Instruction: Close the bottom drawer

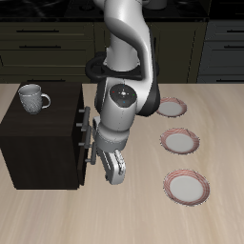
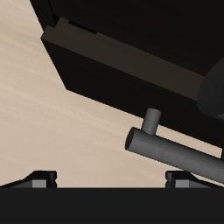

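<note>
Bottom drawer (image 1: 88,152) at foot of dark cabinet (image 1: 38,143), front standing slightly out. Gripper (image 1: 103,173) just before its bar handle (image 2: 171,150), fingers (image 2: 39,178) spread wide, holding nothing. White mug (image 1: 32,96) on cabinet top.

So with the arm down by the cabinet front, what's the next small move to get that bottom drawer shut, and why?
Probably a short, straight push toward the cabinet. The gripper hangs low, right before the bottom drawer, and the wrist view shows its bar handle close by the jaws. The drawer front looks slightly proud of the cabinet, so pressing on the front or handle should seat it; I can't tell whether contact exists yet.
</note>
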